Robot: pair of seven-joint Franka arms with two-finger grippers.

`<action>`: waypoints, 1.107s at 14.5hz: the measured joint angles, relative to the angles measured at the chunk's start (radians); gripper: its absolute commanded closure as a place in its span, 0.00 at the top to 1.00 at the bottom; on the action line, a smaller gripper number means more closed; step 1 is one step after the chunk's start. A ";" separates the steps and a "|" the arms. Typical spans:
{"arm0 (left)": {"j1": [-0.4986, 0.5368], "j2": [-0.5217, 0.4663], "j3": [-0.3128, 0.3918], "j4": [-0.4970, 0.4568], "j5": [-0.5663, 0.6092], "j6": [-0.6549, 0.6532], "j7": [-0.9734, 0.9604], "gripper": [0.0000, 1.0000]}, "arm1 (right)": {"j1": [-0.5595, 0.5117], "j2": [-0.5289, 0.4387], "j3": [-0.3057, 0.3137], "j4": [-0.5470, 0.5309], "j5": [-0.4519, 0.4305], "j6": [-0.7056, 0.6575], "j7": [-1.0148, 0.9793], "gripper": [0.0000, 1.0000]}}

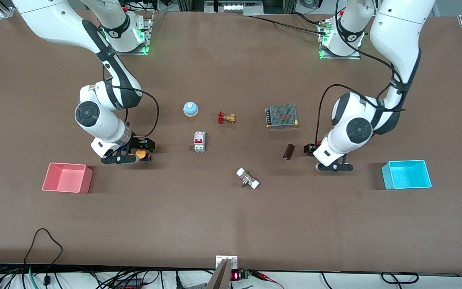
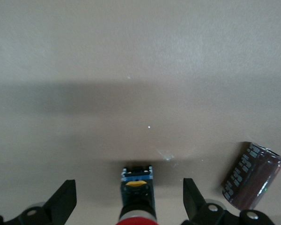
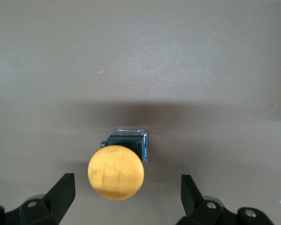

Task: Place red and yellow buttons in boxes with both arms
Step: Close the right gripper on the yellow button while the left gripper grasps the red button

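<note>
Two white robot arms reach down over a brown table (image 1: 231, 224), each with its gripper low over a small push button. The right gripper (image 1: 136, 154) is just beside the pink box (image 1: 67, 178), on the side toward the table's middle. Its fingers (image 3: 61, 194) are spread wide, and the yellow button (image 3: 116, 171) sits on the table between them, untouched, its round cap leaning off its black base. The left gripper (image 1: 313, 154) is beside the cyan box (image 1: 406, 174), also on the side toward the table's middle. Its fingers (image 2: 63, 201) are likewise wide apart, with the red button (image 2: 137, 216) on the table between them and touched by neither; only the edge of its red cap and its dark base show in the left wrist view.

Both boxes stand open-topped at the two ends of the table, the pink one at the right arm's end, the cyan one at the left arm's end.

Well apart from the pink box, toward the middle, lie a blue dome bell (image 1: 190, 108), a red-handled brass valve (image 1: 226, 118), a white and red circuit breaker (image 1: 199, 141), and a white-ended fitting (image 1: 248, 178). A dark cylinder (image 1: 288, 151) lies just beside the left gripper, and a metal mesh unit (image 1: 282, 116) sits farther from the front camera than it.
</note>
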 measured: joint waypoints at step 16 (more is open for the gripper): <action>-0.019 -0.004 0.012 -0.045 0.000 0.037 -0.050 0.45 | 0.002 0.051 0.000 0.019 -0.013 0.083 -0.051 0.74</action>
